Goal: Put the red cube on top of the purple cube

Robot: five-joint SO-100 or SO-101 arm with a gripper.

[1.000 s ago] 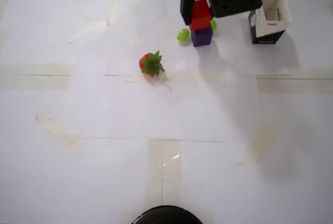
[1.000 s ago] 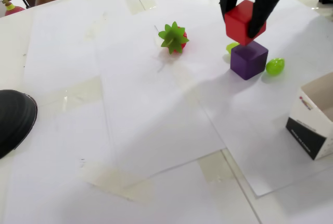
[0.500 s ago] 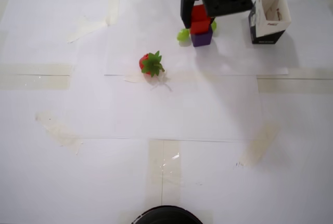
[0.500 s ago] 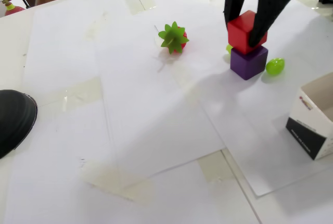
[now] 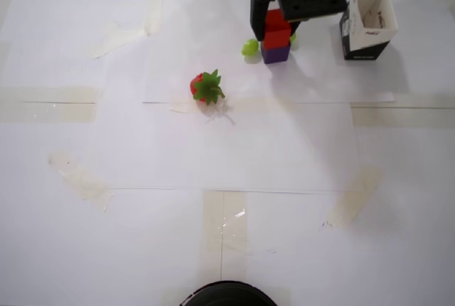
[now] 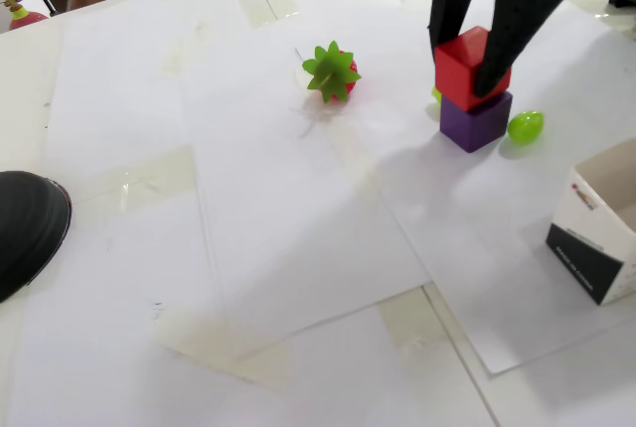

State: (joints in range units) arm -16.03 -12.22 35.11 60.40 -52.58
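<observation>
The red cube [image 5: 276, 27] [image 6: 469, 71] rests on the purple cube [image 5: 276, 53] [image 6: 475, 119] near the table's far edge. My black gripper [image 5: 275, 25] [image 6: 465, 62] comes down from above and is shut on the red cube, one finger on each side of it. In the fixed view the red cube sits slightly to the left of the purple one's centre. Most of the red cube's top is visible in the overhead view.
A red strawberry [image 5: 206, 87] [image 6: 332, 73] with green leaves lies left of the stack. Two small green balls [image 5: 249, 47] [image 6: 525, 126] flank the cubes. A black-and-white paper box [image 5: 367, 23] [image 6: 604, 230] stands to the right. A black round thing [image 6: 25, 228] sits at the near edge.
My gripper has lowered the red cube from just above the purple cube until it rests on top of it. Nothing else moved.
</observation>
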